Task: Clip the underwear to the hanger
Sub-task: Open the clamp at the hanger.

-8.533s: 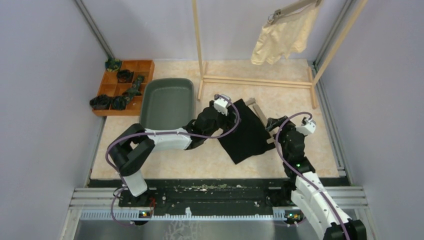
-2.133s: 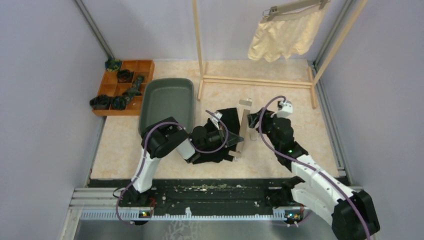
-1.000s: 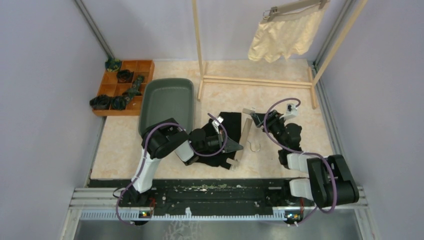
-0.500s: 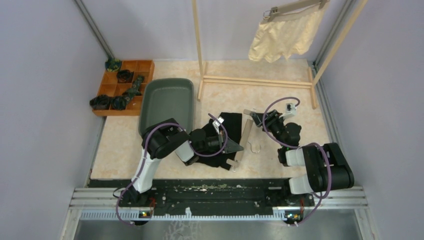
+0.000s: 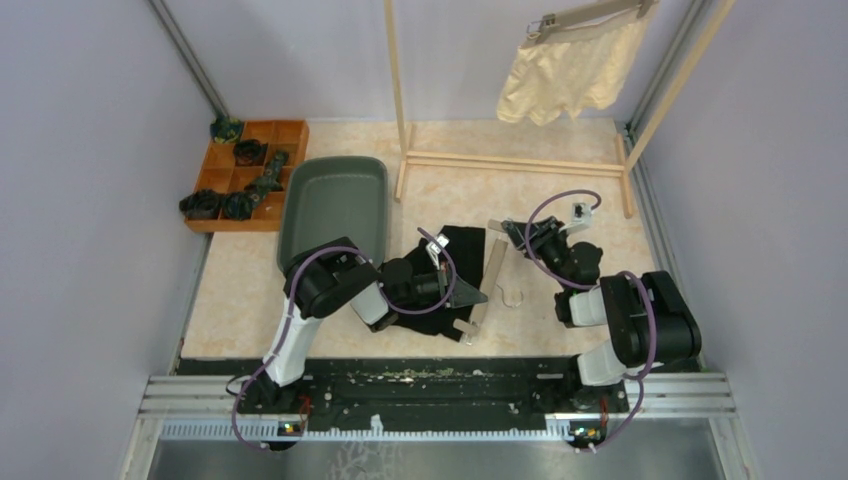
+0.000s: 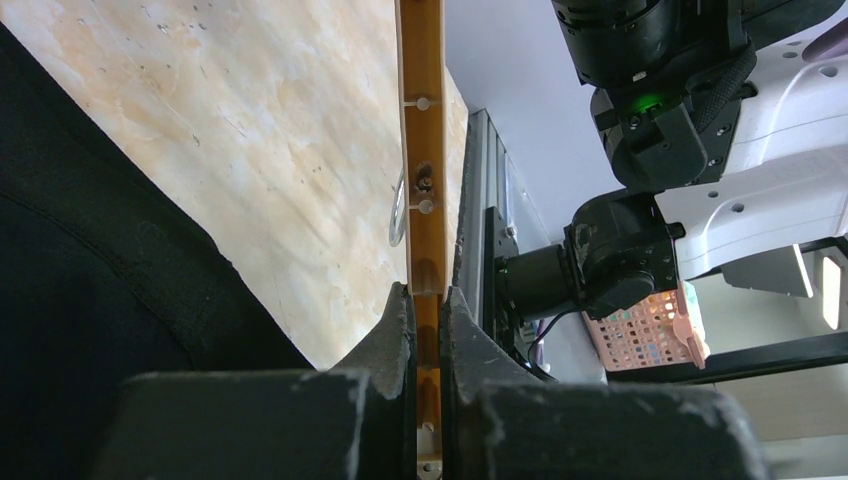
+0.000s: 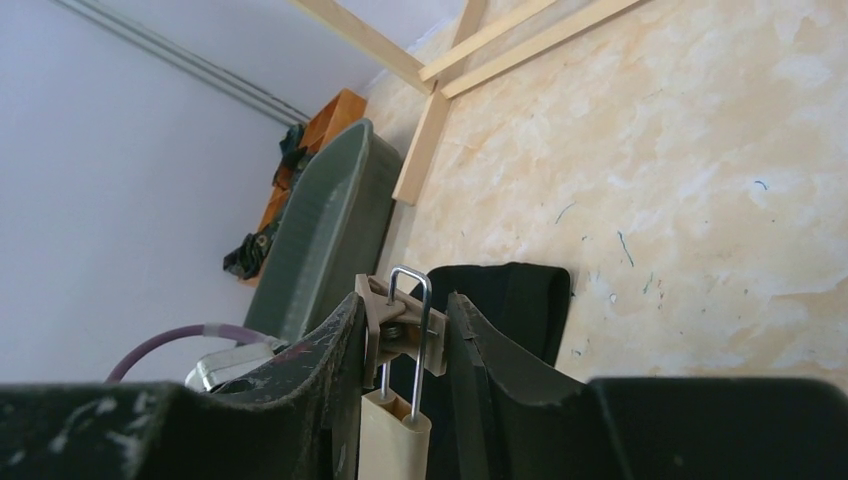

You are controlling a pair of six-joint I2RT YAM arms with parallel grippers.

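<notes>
Nearest me, the left end effector (image 6: 427, 300) stays clamped together on the wooden bar of the hanger (image 5: 490, 275), holding it raised above the tabletop (image 5: 600, 190). The black underwear (image 5: 458, 245) lies crumpled beside the bar, partly under that arm. Further along, the right end effector (image 7: 405, 300) has drawn its fingers in over the last second around the metal clip (image 7: 400, 338) at the hanger's far end. They now sit close on either side of it, though I cannot tell whether they press it yet. It looks like a squeeze to open the clip so the black waistband can go in. At the back, the cream underwear (image 5: 565, 75) already hangs clipped on the rack (image 5: 395, 90).
</notes>
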